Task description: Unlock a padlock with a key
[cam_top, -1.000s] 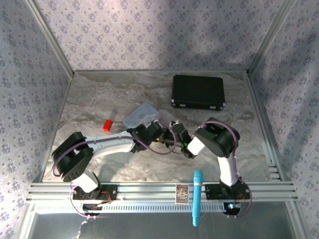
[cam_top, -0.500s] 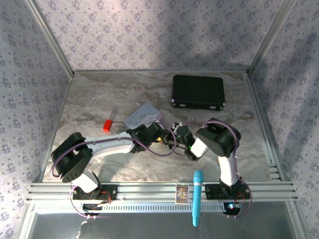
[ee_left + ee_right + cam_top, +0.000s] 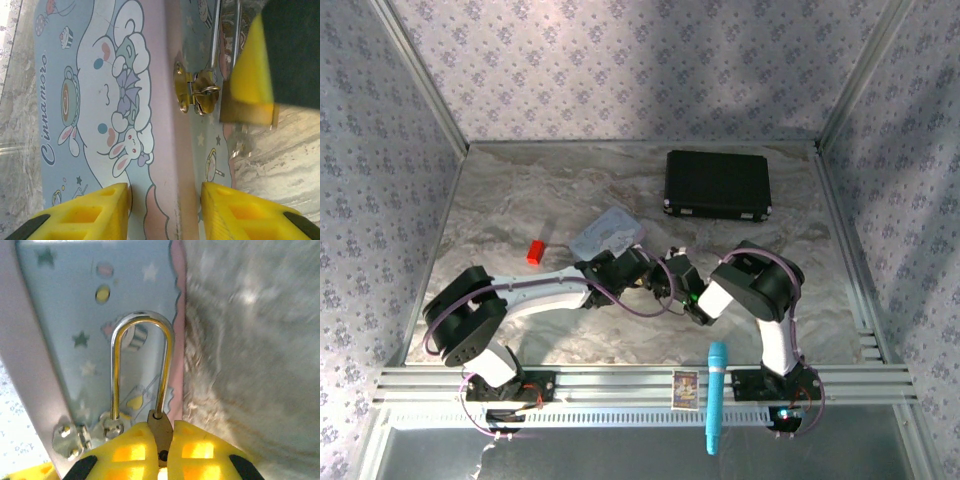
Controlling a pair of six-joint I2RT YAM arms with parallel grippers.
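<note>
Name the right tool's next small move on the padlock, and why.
Probably ease the padlock, clamped in the right tool, so its free shackle leg slides out of the latch on the Cinnamoroll tin. The brass body sits edge-on under one leg only, suggesting it is unlocked; the other leg seems threaded through the latch.

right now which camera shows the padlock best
Right wrist: the padlock sits sharp and centred, body pinched in the right gripper. Left wrist catches it at the upper right. From the top it is too small to make out.
</note>
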